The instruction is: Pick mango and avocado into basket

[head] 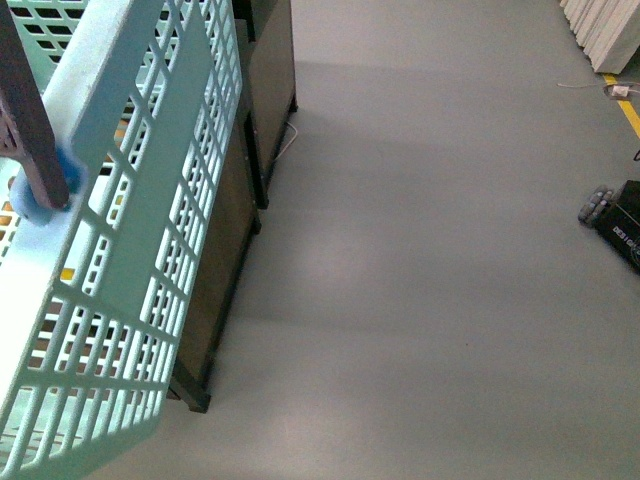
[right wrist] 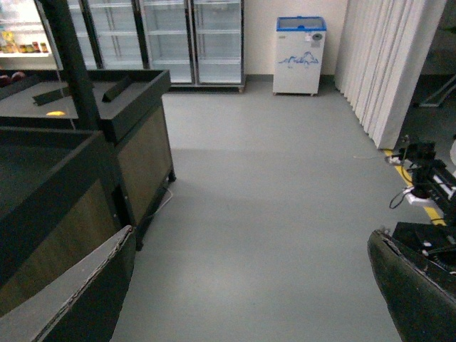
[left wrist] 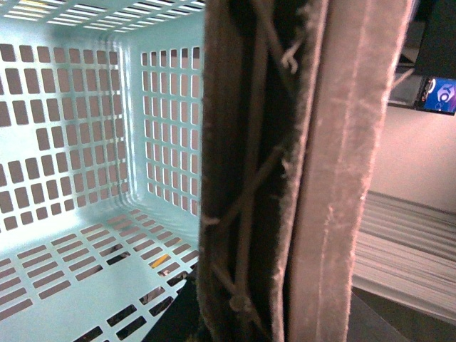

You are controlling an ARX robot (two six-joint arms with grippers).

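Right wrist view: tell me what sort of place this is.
Likely a grocery store, or a mock-up of one: glass-door fridges line the back wall, a freezer stands beside them, and dark produce stands run along one side.

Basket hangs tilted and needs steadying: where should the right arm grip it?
The brown handle, probably, coming from the right over the open floor: it is a narrow bar, easy to pinch, while the basket wall is broad, slotted and tilted.
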